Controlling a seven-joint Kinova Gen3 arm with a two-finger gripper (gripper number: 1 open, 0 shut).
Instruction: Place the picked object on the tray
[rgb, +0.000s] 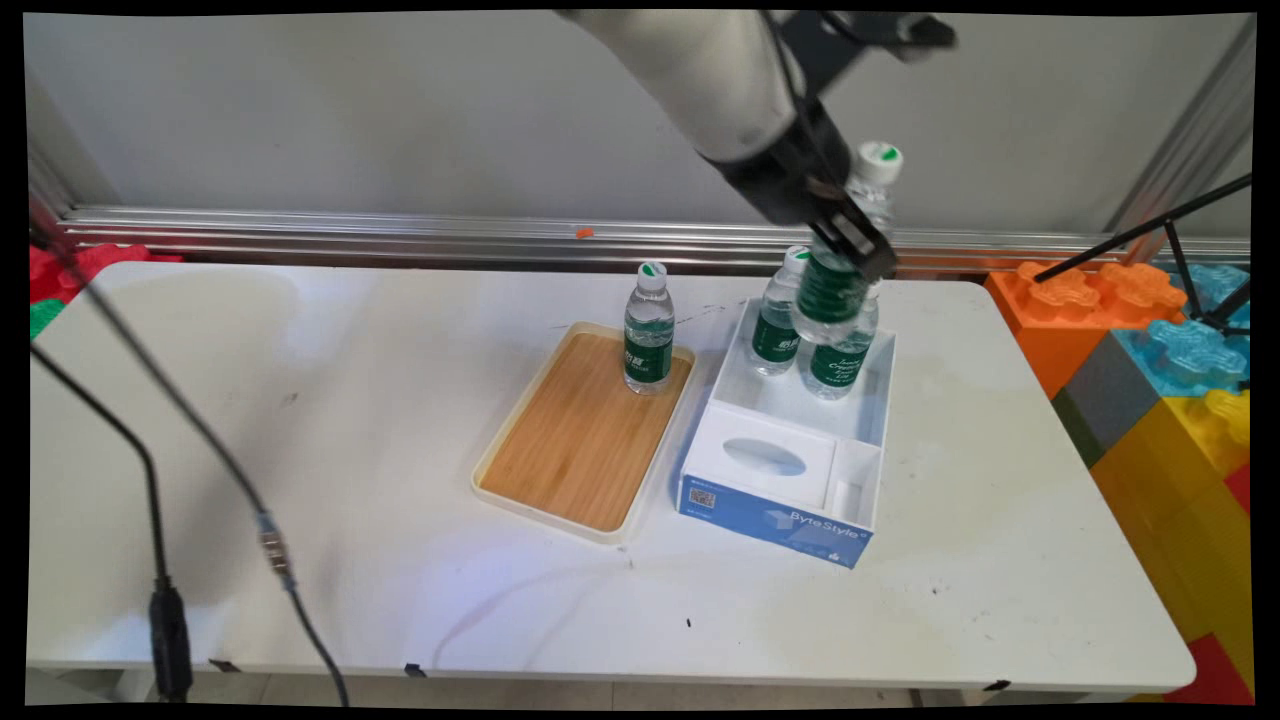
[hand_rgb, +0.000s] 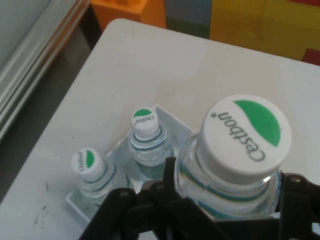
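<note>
My gripper (rgb: 850, 238) is shut on a clear water bottle (rgb: 832, 295) with a green label and a white cap. It holds the bottle tilted in the air above the far compartment of a white box with a blue front (rgb: 775, 520). Two like bottles (rgb: 775, 335) (rgb: 838, 368) stand in that compartment, right under the held one. In the hand view the held bottle's cap (hand_rgb: 243, 135) fills the foreground between the gripper's (hand_rgb: 230, 200) fingers, with the two bottles' caps (hand_rgb: 144, 120) (hand_rgb: 87, 162) below. A further bottle (rgb: 649, 335) stands upright at the far end of a wooden tray (rgb: 585, 440) left of the box.
Large coloured building blocks (rgb: 1150, 350) are stacked off the table's right edge, with a black tripod (rgb: 1180, 240) over them. Black cables (rgb: 160, 600) hang across the left foreground. An aluminium rail (rgb: 350, 230) runs along the wall behind the table.
</note>
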